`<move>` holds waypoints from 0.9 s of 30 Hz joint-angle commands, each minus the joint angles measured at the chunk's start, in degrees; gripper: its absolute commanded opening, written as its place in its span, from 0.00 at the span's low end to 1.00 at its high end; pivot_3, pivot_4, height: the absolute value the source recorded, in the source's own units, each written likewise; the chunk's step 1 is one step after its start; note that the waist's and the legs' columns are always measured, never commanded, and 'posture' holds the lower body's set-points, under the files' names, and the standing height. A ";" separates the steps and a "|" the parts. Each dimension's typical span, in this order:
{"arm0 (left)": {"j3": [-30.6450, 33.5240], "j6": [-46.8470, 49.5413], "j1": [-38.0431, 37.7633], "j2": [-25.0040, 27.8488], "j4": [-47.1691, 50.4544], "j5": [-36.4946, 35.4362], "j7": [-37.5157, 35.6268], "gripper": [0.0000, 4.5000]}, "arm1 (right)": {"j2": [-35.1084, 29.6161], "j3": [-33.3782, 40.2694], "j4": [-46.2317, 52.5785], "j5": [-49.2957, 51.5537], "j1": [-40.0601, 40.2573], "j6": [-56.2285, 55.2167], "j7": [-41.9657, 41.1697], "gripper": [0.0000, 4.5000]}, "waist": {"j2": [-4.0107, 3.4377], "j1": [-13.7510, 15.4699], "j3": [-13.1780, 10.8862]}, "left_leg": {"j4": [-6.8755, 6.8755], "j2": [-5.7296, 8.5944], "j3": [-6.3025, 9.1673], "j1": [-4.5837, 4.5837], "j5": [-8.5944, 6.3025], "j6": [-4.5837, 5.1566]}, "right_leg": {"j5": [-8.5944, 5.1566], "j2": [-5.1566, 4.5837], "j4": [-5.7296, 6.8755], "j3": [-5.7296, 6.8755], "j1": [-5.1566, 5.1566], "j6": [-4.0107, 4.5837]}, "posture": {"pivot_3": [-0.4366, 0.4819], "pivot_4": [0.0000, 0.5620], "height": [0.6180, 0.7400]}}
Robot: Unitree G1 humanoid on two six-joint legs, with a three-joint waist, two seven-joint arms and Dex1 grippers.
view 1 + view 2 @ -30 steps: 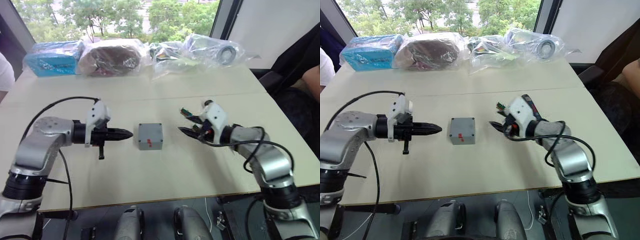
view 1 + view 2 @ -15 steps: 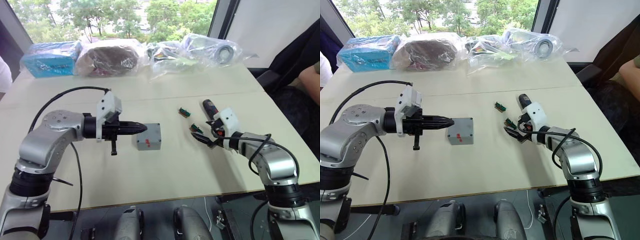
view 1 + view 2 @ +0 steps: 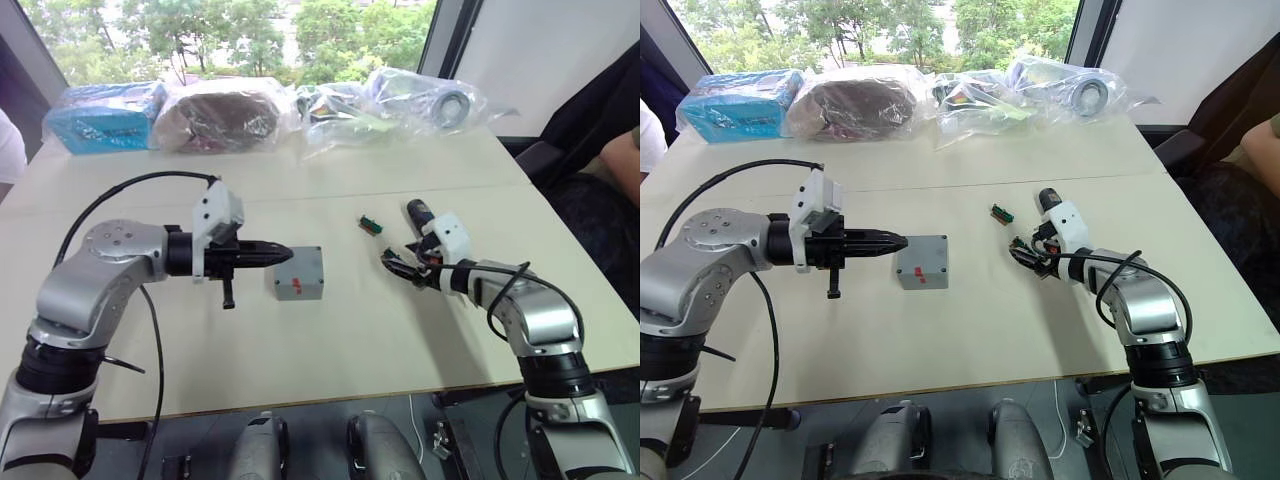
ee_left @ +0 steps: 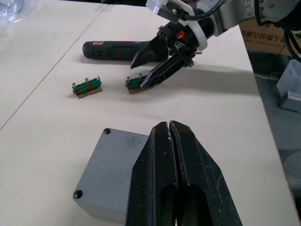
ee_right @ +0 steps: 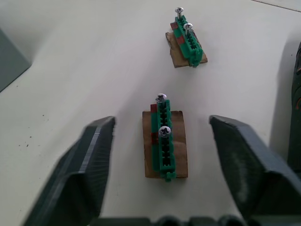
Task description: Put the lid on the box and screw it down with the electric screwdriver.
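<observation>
The grey box (image 3: 299, 286) stands mid-table with the flat lid (image 4: 113, 160) closing its top; red marks show on its front side. My left gripper (image 3: 286, 253) is shut and empty, its tip just above the box's left edge. The electric screwdriver (image 3: 415, 211), black with a reddish band, lies flat on the table to the right. Just in front of it, my right gripper (image 5: 162, 123) rests low and open. Its fingers (image 5: 96, 155) straddle a small green-and-brown block (image 5: 163, 141) without touching it.
A second green block (image 3: 370, 224) lies left of the screwdriver. Clear plastic bags (image 3: 400, 100) and a blue package (image 3: 105, 115) line the table's far edge. A person's arm (image 3: 622, 160) shows at the right, and a white sleeve (image 3: 8, 150) at the left.
My left gripper moved right, up to the box's left edge, then held still. My right gripper came down toward the table and now straddles the nearer green block.
</observation>
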State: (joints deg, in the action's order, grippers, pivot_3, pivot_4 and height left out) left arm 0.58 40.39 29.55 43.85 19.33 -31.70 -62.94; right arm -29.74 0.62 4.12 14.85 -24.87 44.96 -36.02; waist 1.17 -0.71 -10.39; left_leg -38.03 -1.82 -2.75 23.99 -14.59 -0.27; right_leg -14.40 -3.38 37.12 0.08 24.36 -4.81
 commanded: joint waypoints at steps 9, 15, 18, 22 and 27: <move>-0.29 -1.93 -0.13 1.65 1.22 0.05 0.08 0.00 | -0.35 0.46 1.16 0.37 -0.62 -1.01 0.44 0.01 | 0.00 0.00 0.00 | 0.00 0.00 0.00 0.00 0.00 0.00 | 0.00 0.00 0.00 0.00 0.00 0.00 | 0.48 0.27 1.00; -0.06 -2.47 -0.28 2.67 0.34 0.63 0.00 0.00 | -0.93 1.69 3.25 1.79 -1.63 1.24 0.28 0.01 | 0.00 0.02 0.00 | 0.00 0.00 0.00 0.00 0.00 0.00 | 0.00 0.00 0.00 0.00 0.00 0.00 | 0.48 0.27 1.00; 0.04 -2.95 -0.31 3.16 -0.42 1.14 -0.07 0.00 | -2.53 2.05 6.66 2.84 -3.21 3.42 -0.28 0.01 | -0.01 0.00 -0.01 | 0.00 0.00 0.00 0.00 0.00 0.00 | 0.00 0.00 0.00 0.00 0.00 0.00 | 0.48 0.27 1.00; 0.31 -3.65 -0.50 3.98 -1.34 1.92 -0.03 0.00 | -4.66 1.71 10.66 4.06 -5.43 6.29 -0.79 0.01 | -0.01 0.00 -0.01 | 0.00 0.00 0.02 0.01 0.00 0.00 | 0.00 -0.01 0.00 0.00 0.02 0.00 | 0.48 0.27 1.00; 1.80 -5.65 -2.07 6.36 -3.61 3.40 -0.48 0.00 | -5.06 -2.32 15.80 7.40 -12.23 11.93 -3.19 0.01 | -0.03 -0.22 -0.02 | 0.01 -0.03 0.02 0.00 0.00 0.00 | 0.00 0.02 0.00 0.00 0.05 0.00 | 0.48 0.27 1.00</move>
State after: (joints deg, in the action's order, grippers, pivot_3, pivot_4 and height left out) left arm -0.04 36.39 27.64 48.98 15.56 -28.72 -63.19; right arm -35.20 -1.00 16.60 19.77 -34.16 54.49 -38.52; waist 1.14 -0.92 -10.41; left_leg -38.02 -1.86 -2.73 23.99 -14.60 -0.27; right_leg -14.41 -3.36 37.13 0.06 24.43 -4.81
